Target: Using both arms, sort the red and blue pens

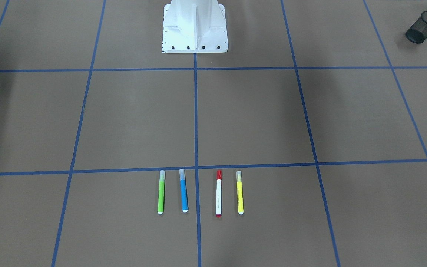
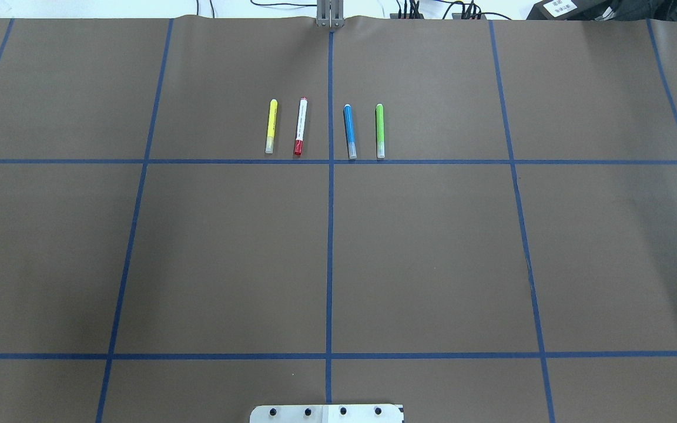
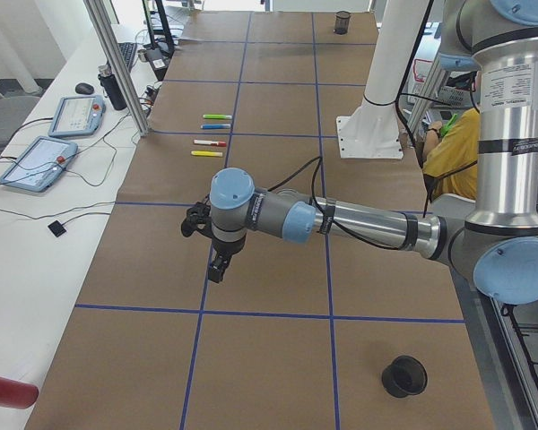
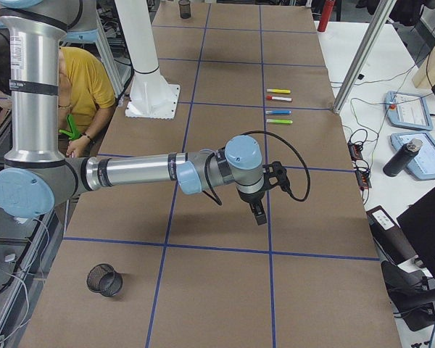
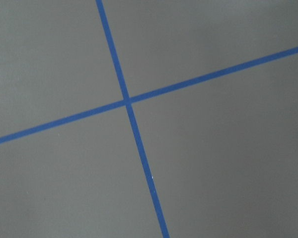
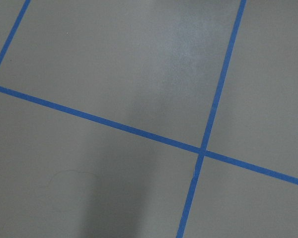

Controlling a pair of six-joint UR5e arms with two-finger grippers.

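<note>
left arm point(image 3: 368, 224) outstretched, left pincer point(image 3: 217, 267) down | right arm point(image 4: 138, 172) outstretched, right pincer point(image 4: 259, 212) down | grip unclear

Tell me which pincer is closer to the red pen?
Left, slightly. The red pen lies on the robot's left of the middle tape line. The left pincer hovers far out that way, the right pincer similarly far out the other way.

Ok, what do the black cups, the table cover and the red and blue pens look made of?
Black cups: wire mesh, likely metal, matte; the wall shows a fine lattice.
Table cover: brown paper or card, matte, wavy at the far edge; grid lines look like blue tape.
Red pen: seemingly smooth white plastic barrel, red cap.
Blue pen: blue plastic, translucent cap.
</note>
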